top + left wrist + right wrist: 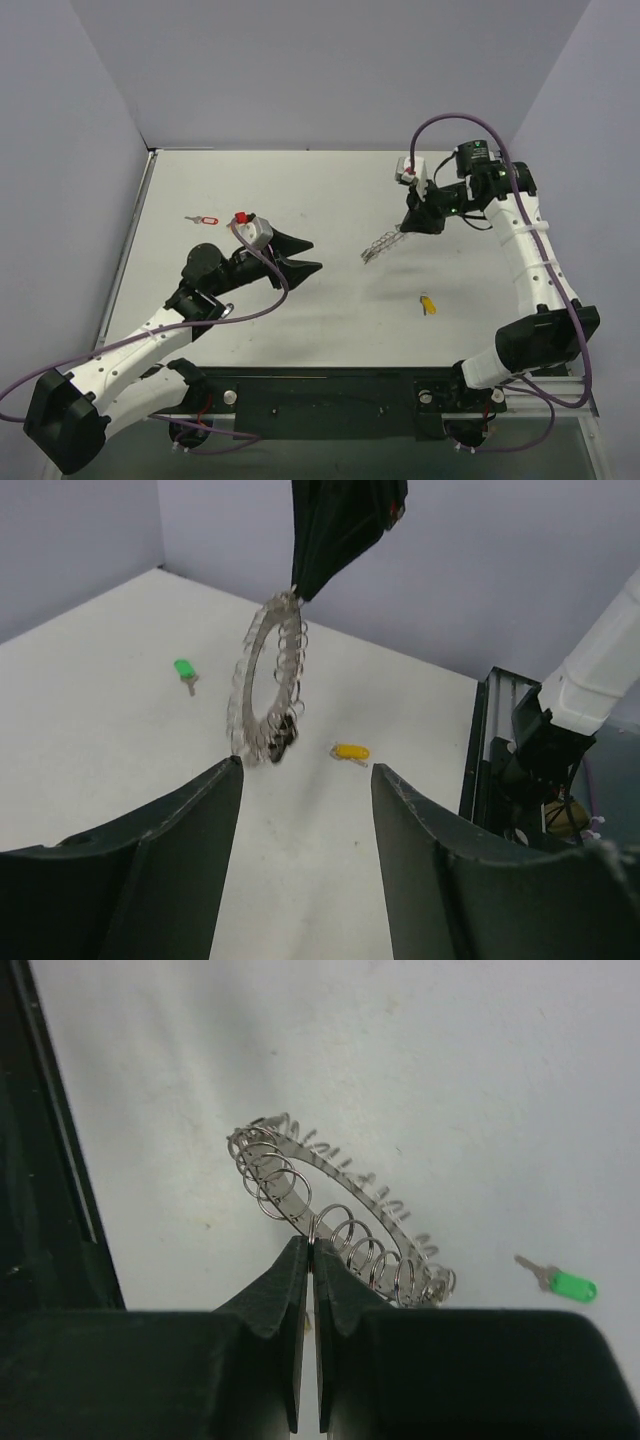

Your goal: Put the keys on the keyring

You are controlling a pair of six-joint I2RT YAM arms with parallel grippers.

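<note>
Item 1. Keyring (380,245): a floppy silver loop of many small wire links on a flat band. It hangs off the table (250,330) from the right hand (403,230), right of centre. In the left wrist view the loop droops downward from the black fingertips. A small dark piece (283,736) hangs at its low end; whether it is a key cannot be told.

Item 2. Right hand: fingers pressed together, pinching one link at the near edge of the keyring, as the right wrist view shows.

Item 3. Left hand (317,254): jaws standing well apart, nothing between them. It is raised over the table left of centre, pointing toward the keyring and apart from it.

Item 4. Yellow key (428,304): lies flat on the table, nearer the arm bases than the keyring, apart from both hands.

Item 5. Green key (565,1283): lies flat on the table, beside the hanging loop but clear of it. It is seen in both wrist views and not made out from above.

Item 6. Red-tagged key (205,220): lies flat on the table at the left side, beyond the left arm, well apart from the keyring.
</note>
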